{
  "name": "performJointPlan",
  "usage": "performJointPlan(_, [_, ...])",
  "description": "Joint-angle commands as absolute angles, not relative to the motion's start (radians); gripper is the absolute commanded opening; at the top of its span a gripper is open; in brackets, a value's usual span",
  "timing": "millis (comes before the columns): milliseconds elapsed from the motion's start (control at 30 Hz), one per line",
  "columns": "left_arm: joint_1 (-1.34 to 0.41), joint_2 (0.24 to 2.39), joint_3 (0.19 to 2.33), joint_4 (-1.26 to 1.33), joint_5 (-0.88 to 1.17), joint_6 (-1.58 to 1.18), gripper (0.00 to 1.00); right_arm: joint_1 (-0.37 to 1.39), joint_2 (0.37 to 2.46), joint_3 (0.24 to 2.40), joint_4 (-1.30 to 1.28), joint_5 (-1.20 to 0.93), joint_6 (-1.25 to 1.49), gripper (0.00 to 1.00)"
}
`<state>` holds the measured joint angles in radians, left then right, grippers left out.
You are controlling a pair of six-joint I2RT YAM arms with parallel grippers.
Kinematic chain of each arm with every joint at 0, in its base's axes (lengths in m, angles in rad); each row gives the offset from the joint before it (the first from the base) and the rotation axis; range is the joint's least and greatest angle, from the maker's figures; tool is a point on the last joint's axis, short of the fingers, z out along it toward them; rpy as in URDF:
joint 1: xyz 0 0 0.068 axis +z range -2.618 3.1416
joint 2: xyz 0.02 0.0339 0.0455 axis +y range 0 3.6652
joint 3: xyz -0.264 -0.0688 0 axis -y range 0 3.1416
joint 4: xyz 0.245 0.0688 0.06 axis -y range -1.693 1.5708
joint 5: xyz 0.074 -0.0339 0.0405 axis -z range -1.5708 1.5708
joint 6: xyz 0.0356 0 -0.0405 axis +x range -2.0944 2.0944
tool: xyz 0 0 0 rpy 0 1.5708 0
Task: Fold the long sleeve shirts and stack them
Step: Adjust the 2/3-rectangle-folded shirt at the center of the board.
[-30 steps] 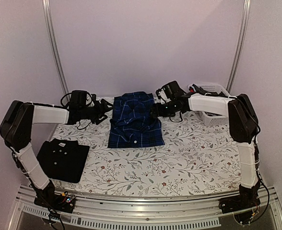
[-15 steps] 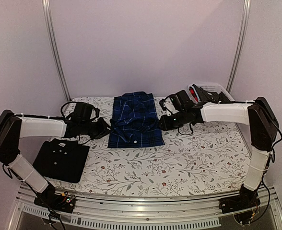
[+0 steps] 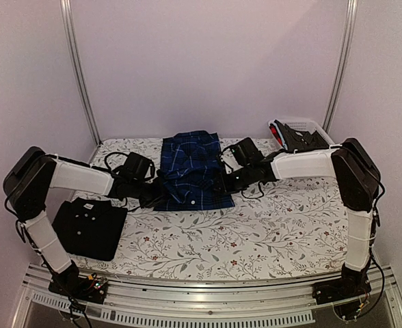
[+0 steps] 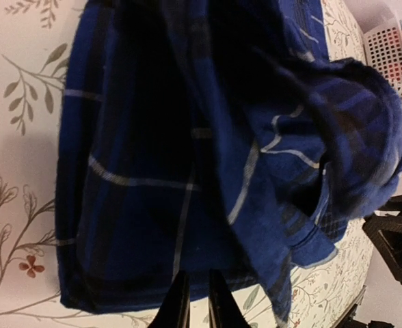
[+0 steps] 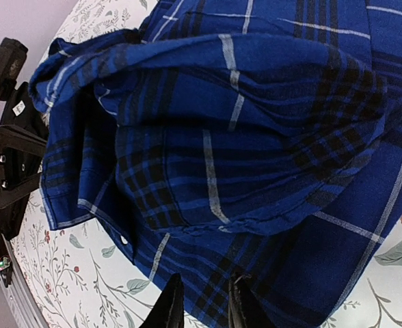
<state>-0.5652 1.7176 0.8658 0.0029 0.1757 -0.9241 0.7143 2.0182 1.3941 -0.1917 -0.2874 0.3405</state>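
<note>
Black shirt only from above

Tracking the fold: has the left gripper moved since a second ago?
Yes. The left gripper came toward the table's near edge, closer to the folded plain black shirt, reaching the blue plaid cloth shirt's near-left corner.

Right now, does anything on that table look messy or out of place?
Only the blue plaid shirt in the middle: its upper layer is bunched and puffed up instead of lying flat. The black shirt at the near left lies neatly folded.
</note>
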Motion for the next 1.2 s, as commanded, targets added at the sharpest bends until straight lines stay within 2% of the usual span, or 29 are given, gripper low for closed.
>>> performJointPlan(0, [-0.58,1.771,0.947,0.052,0.205,-0.911,0.11,0.713,2.047,1.417,-0.189,-0.293,0.358,0.22])
performJointPlan(200, [-0.578,1.857,1.055,0.069,0.232,-0.894,0.13,0.713,2.03,1.378,-0.183,-0.268,0.358,0.33])
performJointPlan(333, [-0.561,1.915,1.124,0.084,0.239,-0.888,0.13,0.713,2.051,1.394,-0.169,-0.257,0.357,0.37])
performJointPlan(767, [-0.483,2.05,1.253,0.163,0.245,-0.879,0.15,0.666,2.275,1.73,-0.169,-0.261,0.346,0.47])
performJointPlan(933, [-0.47,2.077,1.266,0.201,0.268,-0.879,0.19,0.649,2.354,1.861,-0.197,-0.258,0.329,0.56])
performJointPlan(1167, [-0.459,2.048,1.263,0.212,0.284,-0.867,0.24,0.641,2.386,1.949,-0.269,-0.237,0.281,0.6])
